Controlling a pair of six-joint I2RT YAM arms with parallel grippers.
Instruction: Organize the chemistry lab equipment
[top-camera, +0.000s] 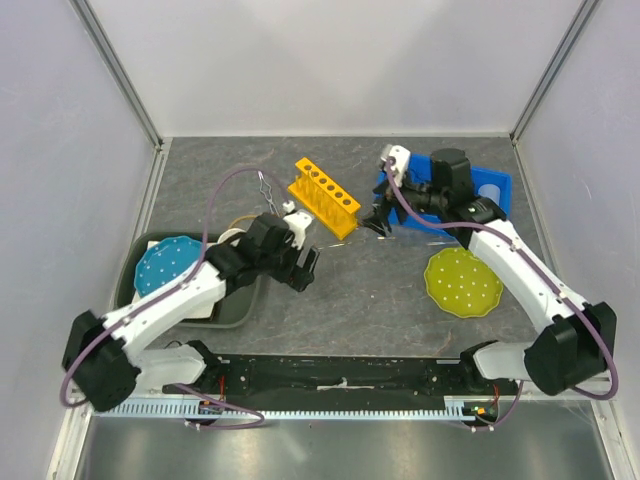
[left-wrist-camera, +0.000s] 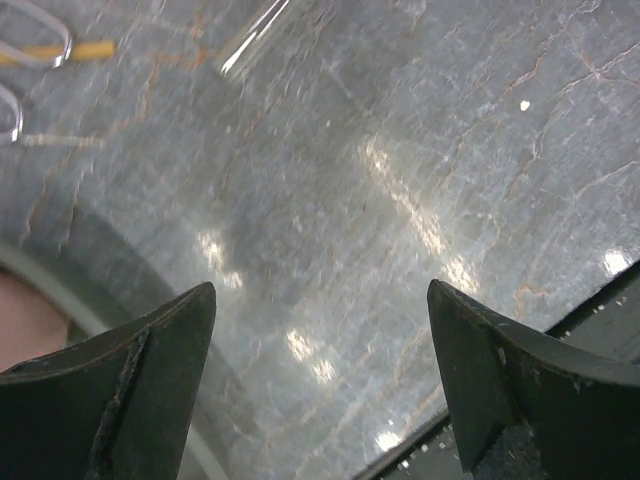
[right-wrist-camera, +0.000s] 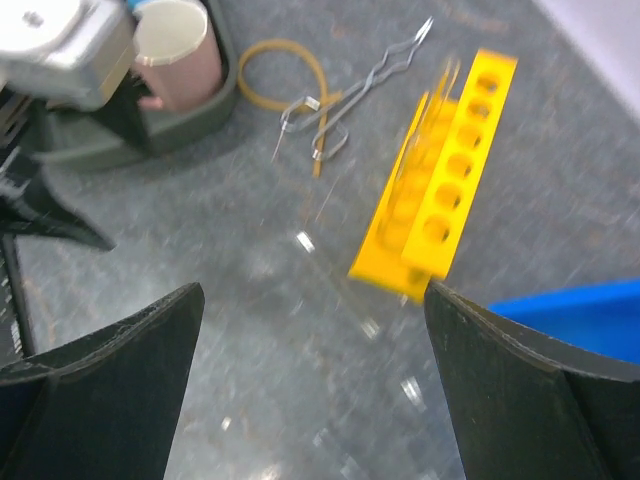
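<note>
Yellow rack (right-wrist-camera: 445, 180) just beyond right gripper (right-wrist-camera: 312, 300)

Blue dotted plate (top-camera: 168, 262) in dark tray (top-camera: 238, 306), green dotted plate (top-camera: 463, 282), blue bin (top-camera: 492, 186)

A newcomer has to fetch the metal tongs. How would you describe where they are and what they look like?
Find the yellow holed rack lying mid-table toward the back. Just left of it, toward the green tray, lie the metal tongs. They are thin silver wire with scissor-like loops, unlike the tan rubber loop beside them.
</note>
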